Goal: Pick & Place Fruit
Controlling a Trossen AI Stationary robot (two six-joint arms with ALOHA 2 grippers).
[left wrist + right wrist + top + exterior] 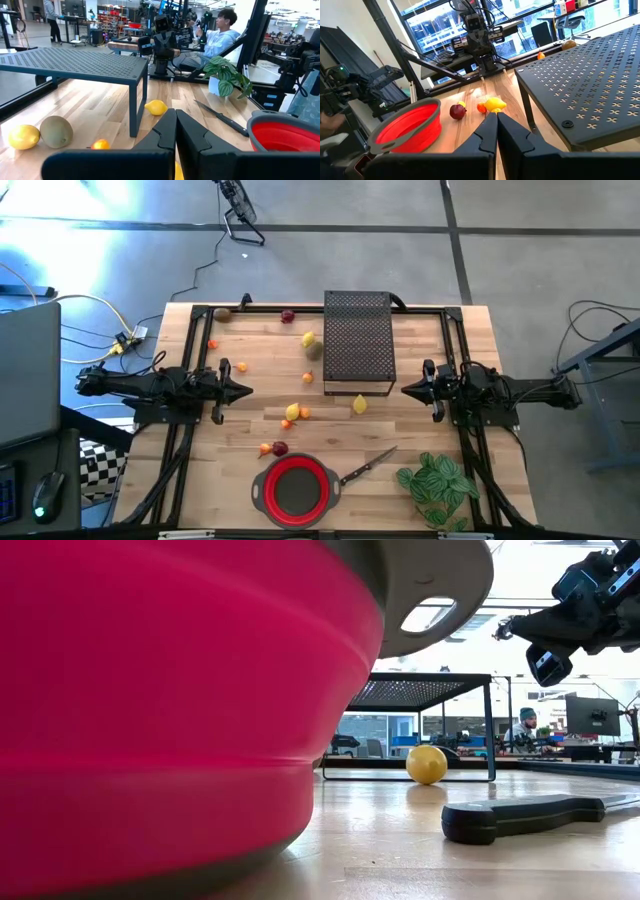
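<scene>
Arms lie level, facing each other across the table (200, 470). Left gripper (246, 391) at the left side and right gripper (405, 389) at the right both have fingers pressed together, holding nothing. Fruit (292, 412) lies scattered mid-table, left of the perforated shelf (357, 340) and beyond the red bowl (296, 488).

Small round toy fruit (292, 412), yellow, orange, dark red and brownish-green, lies spread out on the wooden table, none in the red bowl
</scene>
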